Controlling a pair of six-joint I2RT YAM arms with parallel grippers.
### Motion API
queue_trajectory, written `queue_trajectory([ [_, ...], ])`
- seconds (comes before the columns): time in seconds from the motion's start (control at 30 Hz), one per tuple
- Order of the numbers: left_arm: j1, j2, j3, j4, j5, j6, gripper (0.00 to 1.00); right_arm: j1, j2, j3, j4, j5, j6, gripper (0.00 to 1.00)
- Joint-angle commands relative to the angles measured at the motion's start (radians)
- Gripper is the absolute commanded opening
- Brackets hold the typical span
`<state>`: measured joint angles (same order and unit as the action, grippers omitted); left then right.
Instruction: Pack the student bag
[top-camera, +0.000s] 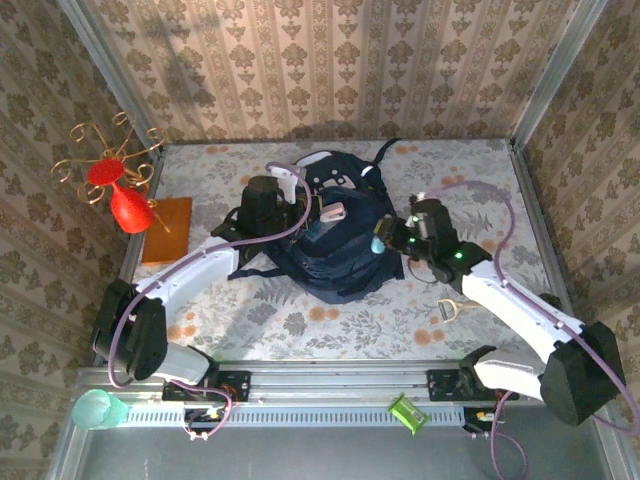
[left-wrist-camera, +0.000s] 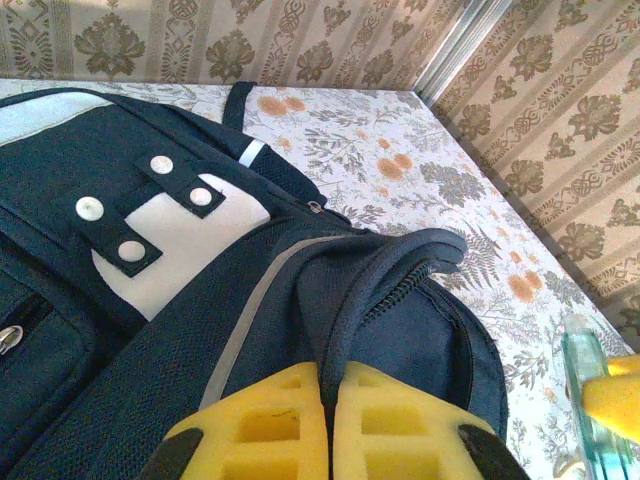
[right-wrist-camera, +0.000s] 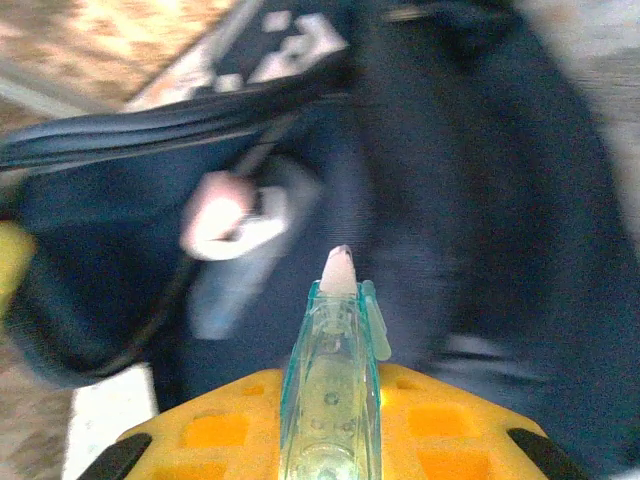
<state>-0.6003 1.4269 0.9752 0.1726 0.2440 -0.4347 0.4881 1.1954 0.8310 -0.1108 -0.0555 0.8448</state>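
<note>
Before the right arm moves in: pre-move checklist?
1. Left fingers pinching the student bag at its zip edge: ok.
2. Right fingers gripping the teal tube: ok.
3. Tube tip aimed at the bag: ok.
4. Bag mouth open wide enough: cannot tell, the right wrist view is blurred.
5. Bag resting on the table: ok.
</note>
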Motion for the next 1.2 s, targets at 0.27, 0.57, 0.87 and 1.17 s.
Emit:
queue_trajectory([
  [0.27, -0.009, -0.032, 0.036, 0.061, -0.022, -0.014, 0.00, 0.118, 0.414, 0.218, 0.249, 0.220, 0.183, 0.26],
  [0.57, -0.009, -0.031, 0.032, 0.060, -0.026, -0.007, 0.00, 0.116, 0.426, 0.236, 0.216, 0.302, 0.074, 0.52],
  [0.87, 0.008, -0.037, 0.009, 0.073, -0.020, -0.007, 0.00, 0.101, 0.246, 0.194, 0.097, 0.088, -0.067, 0.56],
  [1.17, -0.044, -0.052, -0.113, 0.142, -0.013, -0.039, 0.18, 0.021, 0.049, 0.018, -0.127, 0.182, -0.096, 0.58],
])
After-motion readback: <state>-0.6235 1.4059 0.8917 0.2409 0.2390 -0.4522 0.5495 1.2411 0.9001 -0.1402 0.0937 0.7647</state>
